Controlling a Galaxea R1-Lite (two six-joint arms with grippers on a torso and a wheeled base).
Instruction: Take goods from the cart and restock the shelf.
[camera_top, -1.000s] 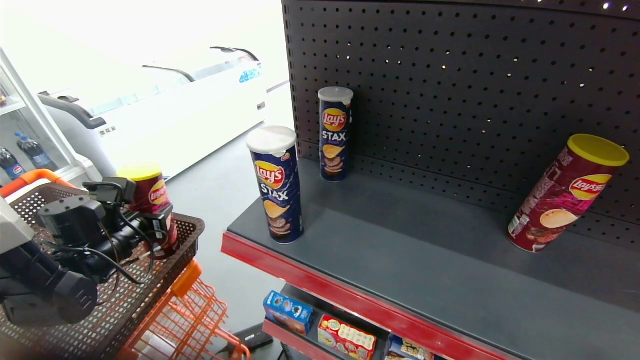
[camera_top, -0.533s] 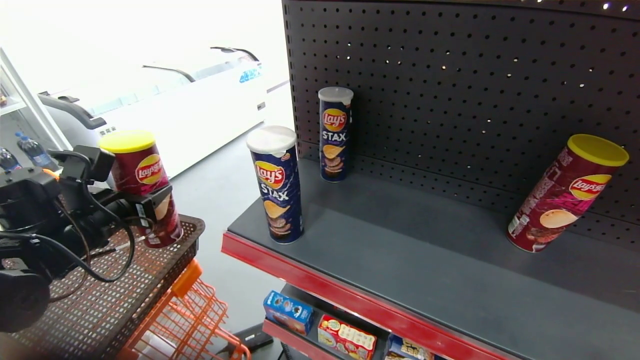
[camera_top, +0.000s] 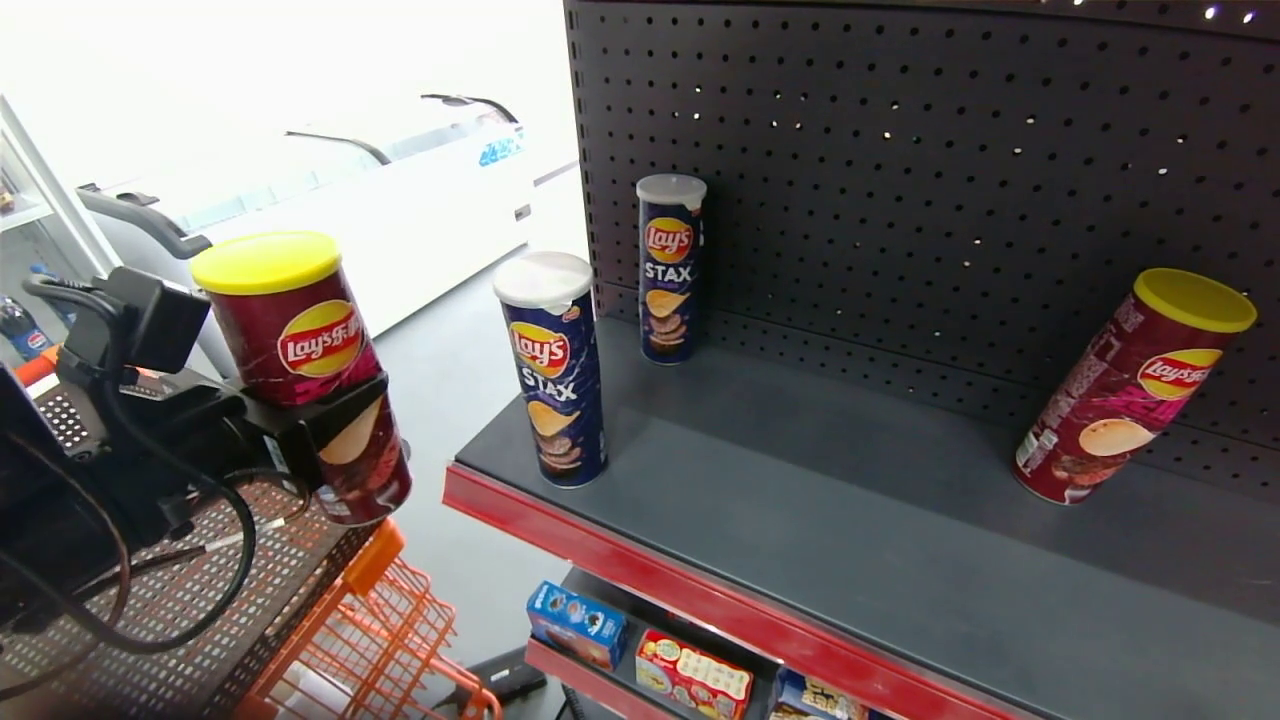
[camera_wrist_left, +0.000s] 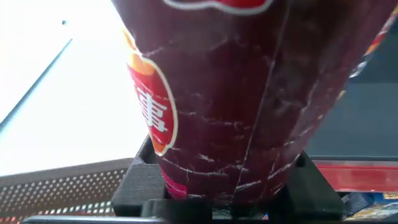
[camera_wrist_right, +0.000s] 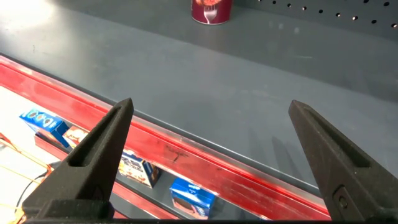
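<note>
My left gripper (camera_top: 300, 425) is shut on a dark red chip can with a yellow lid (camera_top: 300, 350), held upright in the air above the brown cart basket (camera_top: 200, 640), left of the shelf (camera_top: 800, 520). The same red can (camera_wrist_left: 242, 93) sits between the black fingers (camera_wrist_left: 140, 183) in the left wrist view. My right gripper (camera_wrist_right: 214, 158) is open, hovering in front of the shelf's red front edge (camera_wrist_right: 186, 149). On the shelf stand two blue chip cans (camera_top: 553, 365) (camera_top: 668, 265) and another red can (camera_top: 1130, 390) at the right, upright in front of the pegboard.
An orange wire cart frame (camera_top: 380, 640) hangs under the basket. A lower shelf holds small snack boxes (camera_top: 690, 675). The middle of the grey shelf (camera_wrist_right: 249, 81) is bare. A white chest freezer (camera_top: 350, 220) stands behind on the left.
My left gripper has lifted the red can up out of the cart basket and brought it higher and closer toward the shelf. The shelf's cans have not moved.
</note>
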